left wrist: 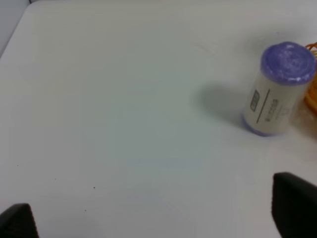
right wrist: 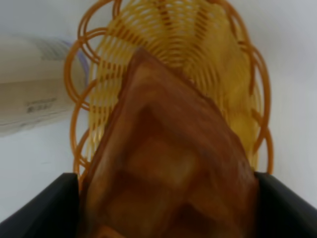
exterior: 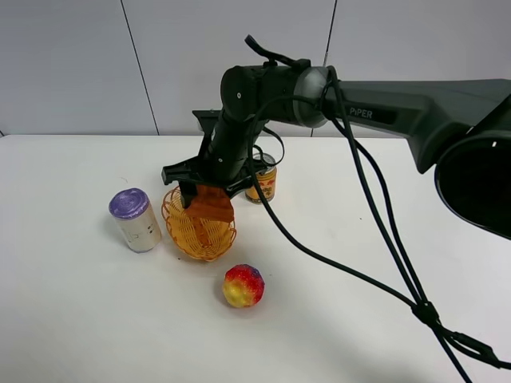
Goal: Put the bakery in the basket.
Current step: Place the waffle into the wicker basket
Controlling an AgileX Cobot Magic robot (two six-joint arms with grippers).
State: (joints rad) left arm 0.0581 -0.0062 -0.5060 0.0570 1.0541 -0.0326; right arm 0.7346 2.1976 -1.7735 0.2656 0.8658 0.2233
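The white table (exterior: 80, 319) carries everything. Your big dark right arm (exterior: 415, 112) reaches across it, and you can read "PiPER" on its side.

The orange-yellow basket (exterior: 180, 231) sits right under your right tool (exterior: 209, 190). The white tub (exterior: 136, 221) with a purple top stands just beside the basket, on the far side from that tool's arm. It has a small dark label, too tiny to read. A can (exterior: 263, 183) stands close behind the right tool, and its label cannot be read either. A rainbow ball (exterior: 243, 286) lies near the basket, on the side away from the can.

The right tool is pinching the waffle (exterior: 212, 205) by its two flat sides. The waffle hangs point down, over the basket's open top.

The waffle looks like a light toy, fairly stiff, and not easy to break. Its sides look smooth, so it may slip. The wide end is the best place to hold, and you have it there.

Your left tool (left wrist: 156, 213) is spread wide and holds nothing. The tub stands ahead of it.
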